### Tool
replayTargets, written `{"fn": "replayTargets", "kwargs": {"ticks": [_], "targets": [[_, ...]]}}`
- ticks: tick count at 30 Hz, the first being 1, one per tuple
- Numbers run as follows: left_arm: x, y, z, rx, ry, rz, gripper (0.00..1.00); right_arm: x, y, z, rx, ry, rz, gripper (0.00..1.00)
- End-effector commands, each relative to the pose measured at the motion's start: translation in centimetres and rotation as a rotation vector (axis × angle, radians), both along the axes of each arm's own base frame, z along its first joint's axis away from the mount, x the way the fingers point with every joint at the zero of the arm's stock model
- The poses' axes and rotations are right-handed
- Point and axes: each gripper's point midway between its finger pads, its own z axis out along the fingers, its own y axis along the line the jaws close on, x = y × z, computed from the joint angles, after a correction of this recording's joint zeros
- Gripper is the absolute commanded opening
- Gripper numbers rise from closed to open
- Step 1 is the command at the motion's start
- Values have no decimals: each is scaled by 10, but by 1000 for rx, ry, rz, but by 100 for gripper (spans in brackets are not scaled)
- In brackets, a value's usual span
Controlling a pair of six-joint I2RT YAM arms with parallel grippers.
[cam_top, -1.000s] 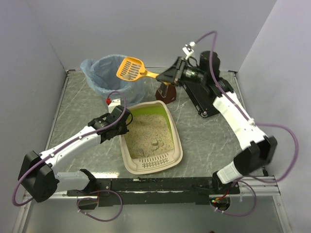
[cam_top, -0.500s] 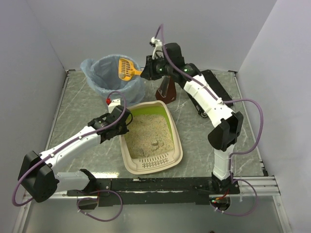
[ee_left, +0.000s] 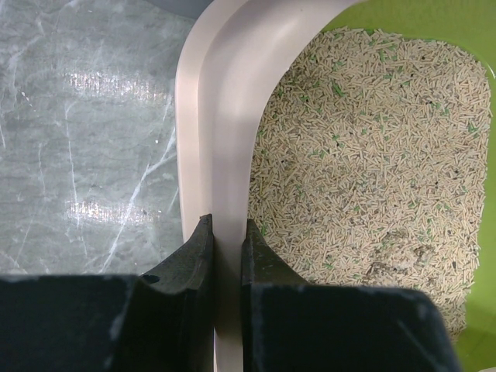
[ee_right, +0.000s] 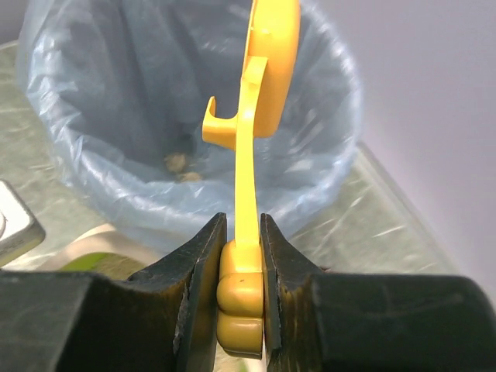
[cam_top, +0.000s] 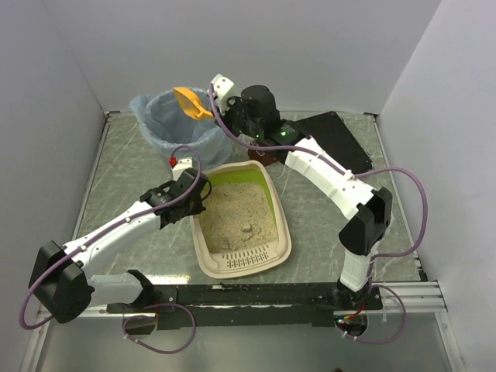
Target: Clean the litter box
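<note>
The litter box [cam_top: 249,263] sits on the grey marbled worktop [cam_top: 116,178] in front of the arm bases: a shallow cream-beige tray with rounded corners, a lime-green inner wall at its far end, a slotted ledge at its near end, and sandy litter flecked with green, with one greyish clump [cam_top: 246,228] near the middle. The left pincer [ee_left: 227,225] is clamped on the box's left rim, one finger outside the wall and one inside, both touching the plastic. The right pincer [ee_right: 242,232] is clenched on the handle of a yellow scoop [ee_right: 271,62], which it holds beyond the far left corner of the box, turned on edge above the blue-bag-lined bin [cam_top: 155,128]; a few brownish lumps [ee_right: 177,163] lie in the bag. A second ago the scoop was held flat beyond the box's far end, nearer the middle, and the right arm stretched over the black case [cam_top: 333,138] to the far right of the box; that arm has since swung left and rolled the scoop, while the left arm has not moved
</note>
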Motion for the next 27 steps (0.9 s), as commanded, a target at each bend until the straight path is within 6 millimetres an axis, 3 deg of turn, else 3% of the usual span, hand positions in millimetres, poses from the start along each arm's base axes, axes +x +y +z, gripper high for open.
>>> {"fn": "replayTargets", "kwargs": {"ticks": [1, 6, 10, 12, 13, 14, 15, 16, 17, 18, 19, 20, 23, 27], "targets": [[25, -27, 56, -215, -190, 12, 1, -18, -19, 98, 108, -249, 19, 0], [25, -31, 55, -214, -190, -16, 1, -30, -30, 121, 151, -250, 11, 0], [26, -35, 57, -222, -199, -43, 1, -25, -64, 140, 243, -160, -183, 0], [26, -38, 60, -221, -211, -69, 1, -30, -87, 125, 256, -24, -261, 0], [27, -37, 63, -220, -222, -74, 1, -45, -103, 130, 288, 12, -275, 0], [29, -37, 67, -213, -242, -83, 1, -59, -101, 122, 353, 116, -219, 0], [29, -35, 70, -182, -259, -109, 1, -58, -112, 80, 339, 220, -223, 0], [31, -34, 74, -169, -281, -125, 1, -84, -129, 96, 414, 218, -175, 0], [32, -35, 78, -164, -298, -141, 1, -100, -130, 93, 482, 279, -115, 0], [33, -37, 82, -153, -312, -172, 1, -107, -134, 78, 519, 301, -48, 0], [34, -40, 85, -155, -323, -193, 1, -134, -146, 98, 567, 257, -5, 0], [34, -45, 85, -157, -326, -222, 1, -145, -149, 98, 586, 266, 5, 0], [35, -57, 86, -161, -327, -290, 1, -175, -160, 82, 604, 372, -16, 0], [46, -58, 92, -119, -341, -284, 1, -194, -175, 32, 544, 496, -96, 0]]}}
